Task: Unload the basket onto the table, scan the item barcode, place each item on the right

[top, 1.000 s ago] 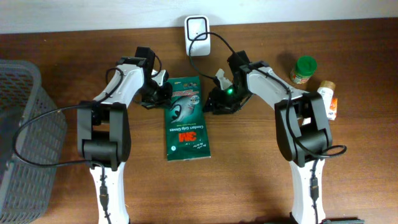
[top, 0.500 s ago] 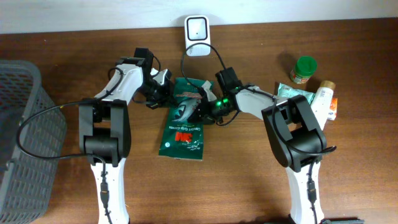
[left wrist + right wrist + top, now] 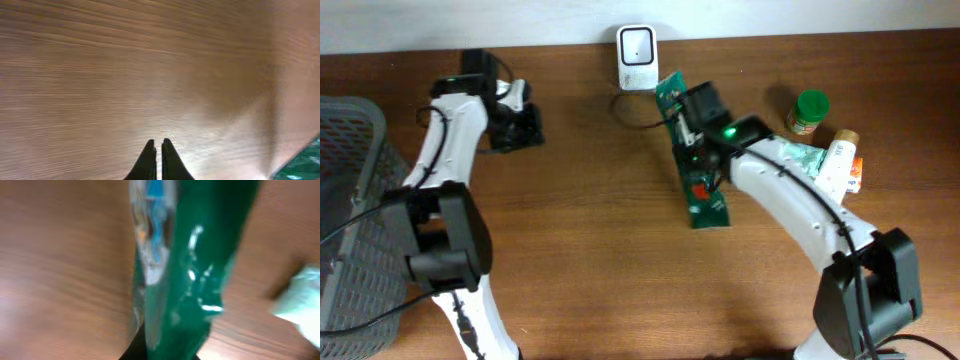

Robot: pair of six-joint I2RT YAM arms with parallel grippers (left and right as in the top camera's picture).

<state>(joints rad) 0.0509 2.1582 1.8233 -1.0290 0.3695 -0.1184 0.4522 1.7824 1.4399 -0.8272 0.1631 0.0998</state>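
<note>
The green packet point(image 3: 697, 165) is off the table point(image 3: 570, 260), hanging tilted and nearly edge-on just below and to the right of the white barcode scanner point(image 3: 636, 57). Its upper corner is nearest the scanner, though they do not touch, and its lower end with a red mark points away from it. The right gripper point(image 3: 692, 122) is clamped about midway along the packet. In the right wrist view the packet point(image 3: 200, 280) fills the middle of the frame as a blurred green sheet running up from the fingers, and no barcode can be made out.

Further right of the scanner are a pale green pouch point(image 3: 798, 156), a green-capped jar point(image 3: 809, 112) and a white bottle point(image 3: 842, 160). Well to the left of the scanner, the left gripper point(image 3: 523, 127) has its fingers together on nothing, over bare wood. A grey basket point(image 3: 350, 200) sits beyond it at the table's left edge.
</note>
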